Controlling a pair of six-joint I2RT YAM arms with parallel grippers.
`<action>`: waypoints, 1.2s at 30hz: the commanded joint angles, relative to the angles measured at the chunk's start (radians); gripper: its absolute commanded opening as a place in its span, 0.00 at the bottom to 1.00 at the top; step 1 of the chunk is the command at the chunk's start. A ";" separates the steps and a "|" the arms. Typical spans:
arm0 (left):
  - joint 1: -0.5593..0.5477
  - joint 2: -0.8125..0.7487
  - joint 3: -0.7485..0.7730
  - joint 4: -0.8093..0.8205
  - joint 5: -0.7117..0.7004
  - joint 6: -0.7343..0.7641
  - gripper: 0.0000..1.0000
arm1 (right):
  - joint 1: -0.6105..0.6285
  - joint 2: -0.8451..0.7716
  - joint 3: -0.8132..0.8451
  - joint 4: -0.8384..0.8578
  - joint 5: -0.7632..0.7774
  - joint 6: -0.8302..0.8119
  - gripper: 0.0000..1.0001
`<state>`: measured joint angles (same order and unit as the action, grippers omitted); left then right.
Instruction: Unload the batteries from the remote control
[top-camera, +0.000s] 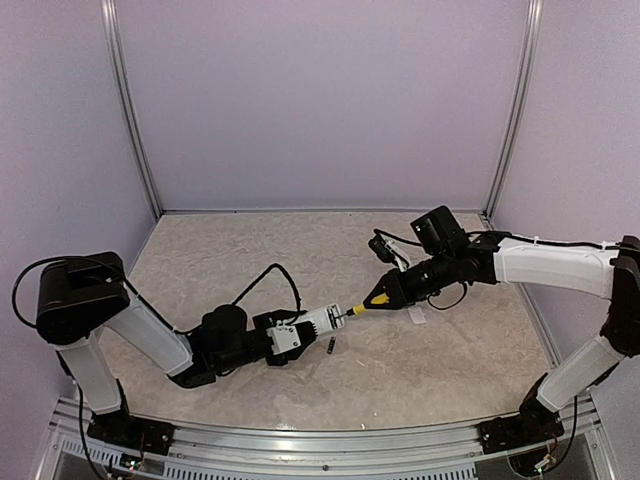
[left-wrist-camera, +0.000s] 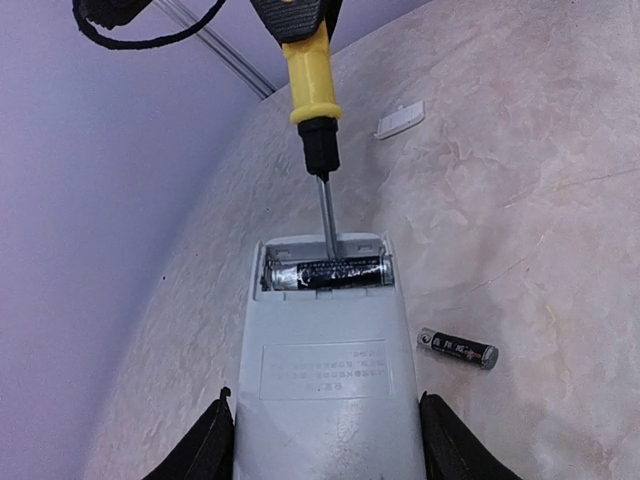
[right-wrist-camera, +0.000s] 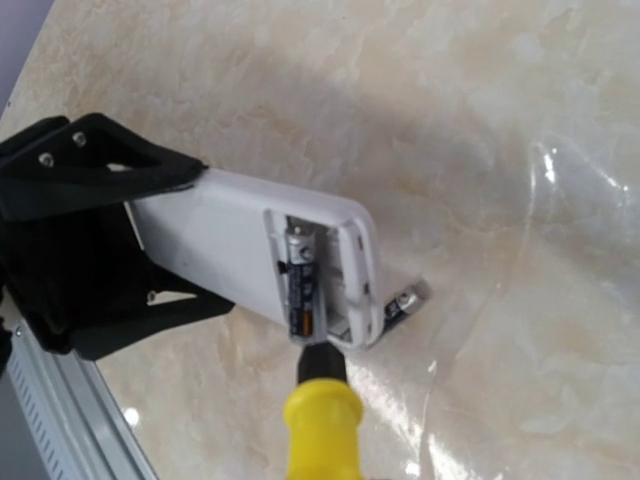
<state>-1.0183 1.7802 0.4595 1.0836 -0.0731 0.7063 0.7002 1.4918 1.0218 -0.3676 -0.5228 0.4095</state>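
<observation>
Pale lilac walls (top-camera: 320, 100) are closing in a beige marbled table (top-camera: 250, 260), where the two arms are meeting near the middle. The left gripper (top-camera: 296, 338) is clamping the white remote (top-camera: 320, 321) across its width, a black finger (left-wrist-camera: 212, 448) pressing against each long edge at the end nearest the wrist, so the jaws are standing about half apart with the remote filling the gap. The remote is facing back-side up, and whether its far end is resting on the table cannot be told. At that far end the compartment (left-wrist-camera: 325, 250) is standing open, and the first battery (left-wrist-camera: 325, 272) is lying crosswise inside it, dark with metal ends. The right gripper (top-camera: 385, 292) is pinching the yellow handle of a screwdriver (top-camera: 362, 307) between narrow jaws, and the metal shaft is reaching down into the compartment, its tip meeting the battery or the wall just behind it. The second battery (top-camera: 331, 346) is lying loose on the table just beside the remote, on the side toward the arms' bases, not touching it. A small white cover (top-camera: 418, 316) is lying flat farther off, below the right gripper and well apart from the remote
</observation>
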 joint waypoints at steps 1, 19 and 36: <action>-0.012 0.028 0.036 0.071 -0.085 0.045 0.00 | 0.013 0.036 0.034 -0.014 -0.025 -0.015 0.00; 0.007 0.107 0.064 0.052 -0.139 0.042 0.00 | 0.013 0.075 0.040 -0.017 -0.013 -0.016 0.00; 0.040 -0.003 0.083 -0.090 -0.195 -0.124 0.00 | 0.010 0.013 0.141 -0.052 0.125 -0.073 0.00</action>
<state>-0.9871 1.8576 0.5034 1.0801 -0.2249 0.6777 0.7048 1.5589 1.1206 -0.4210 -0.4656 0.3614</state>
